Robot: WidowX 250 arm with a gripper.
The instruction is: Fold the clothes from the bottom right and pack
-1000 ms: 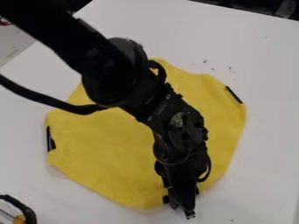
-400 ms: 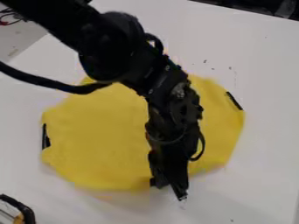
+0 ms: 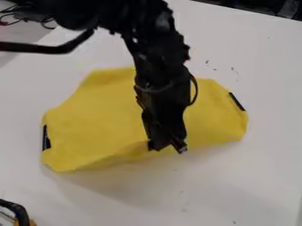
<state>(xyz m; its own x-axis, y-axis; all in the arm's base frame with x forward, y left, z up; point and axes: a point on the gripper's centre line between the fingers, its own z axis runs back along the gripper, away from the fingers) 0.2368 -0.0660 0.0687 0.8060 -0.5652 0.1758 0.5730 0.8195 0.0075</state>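
Drawn toward the far edge of the table (image 3: 236, 190), the near side of the yellow cloth (image 3: 91, 126) has moved with the end effector (image 3: 167, 147), which pinches it. The cloth lies mid-table, between the left and right edges.

The arm (image 3: 154, 66) hides a strip through the middle of the yellow cloth (image 3: 88, 119), and the far edge cuts the arm off. Just where the gripper (image 3: 168, 146) meets the cloth's near edge is too dark to make out, and the cloth's underside is hidden. The black cable (image 3: 41, 47) runs out at the left edge. At the near left corner, a black and orange object (image 3: 20, 213) is cut off, too little of it showing to name. The wires (image 3: 12, 19) at far left and dark items (image 3: 265, 6) at far right are cut off too. 3 specks (image 3: 207, 62) on the table (image 3: 247, 185), far right, are too small to identify.
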